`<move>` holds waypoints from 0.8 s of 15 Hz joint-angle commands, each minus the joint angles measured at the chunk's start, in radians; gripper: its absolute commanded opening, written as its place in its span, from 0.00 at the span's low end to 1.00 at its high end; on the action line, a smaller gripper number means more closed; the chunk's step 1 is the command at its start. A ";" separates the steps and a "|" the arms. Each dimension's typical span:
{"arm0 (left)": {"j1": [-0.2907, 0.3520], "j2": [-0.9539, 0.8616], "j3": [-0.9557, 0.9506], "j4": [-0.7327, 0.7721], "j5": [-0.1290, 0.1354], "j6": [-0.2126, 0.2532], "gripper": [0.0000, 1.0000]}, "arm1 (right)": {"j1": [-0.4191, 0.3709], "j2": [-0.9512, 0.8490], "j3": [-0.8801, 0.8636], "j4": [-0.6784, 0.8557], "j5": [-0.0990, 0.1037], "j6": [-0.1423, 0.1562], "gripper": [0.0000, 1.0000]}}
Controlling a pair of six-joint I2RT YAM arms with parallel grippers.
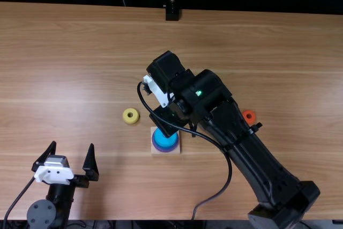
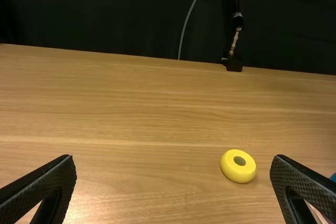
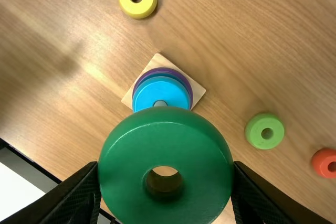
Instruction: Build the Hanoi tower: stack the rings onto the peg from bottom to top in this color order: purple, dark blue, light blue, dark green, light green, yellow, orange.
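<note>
Reaching in over the peg base (image 1: 155,150), my right gripper (image 1: 170,123) is partly covered by its own arm. In the right wrist view, the right gripper (image 3: 167,166) is shut on the dark green ring (image 3: 165,203), held near the peg tip (image 3: 160,103). A light blue ring (image 3: 152,92) tops the stack, with a thin darker blue band and the purple ring (image 3: 184,80) below. Yellow ring (image 3: 126,3), light green ring (image 3: 254,131) and orange ring (image 3: 319,161) lie loose. My left gripper (image 1: 72,146) stands open and holds nothing; its fingers flank bare wood at the left gripper (image 2: 173,158).
The right arm (image 1: 252,156) spans the table (image 1: 300,79) from the near right to the middle, with a looping cable (image 1: 230,170). A black stand (image 1: 172,13) is at the far edge. Left of the base lies the yellow ring (image 1: 126,115); the orange ring (image 1: 249,112) is beside the right arm.
</note>
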State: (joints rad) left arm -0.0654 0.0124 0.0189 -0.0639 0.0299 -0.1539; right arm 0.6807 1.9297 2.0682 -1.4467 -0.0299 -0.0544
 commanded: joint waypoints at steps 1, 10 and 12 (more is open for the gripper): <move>-0.001 -0.012 -0.019 -0.001 0.001 0.014 1.00 | 0.014 -0.038 0.000 -0.003 -0.003 -0.003 0.00; -0.001 -0.012 -0.019 -0.001 0.001 0.014 1.00 | 0.031 -0.040 -0.062 -0.009 -0.003 -0.006 0.00; -0.001 -0.012 -0.019 -0.001 0.001 0.014 1.00 | 0.031 -0.038 -0.071 -0.009 -0.001 -0.005 0.00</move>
State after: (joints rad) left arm -0.0654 0.0124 0.0189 -0.0639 0.0303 -0.1535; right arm 0.7067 1.9293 2.0148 -1.4513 -0.0296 -0.0547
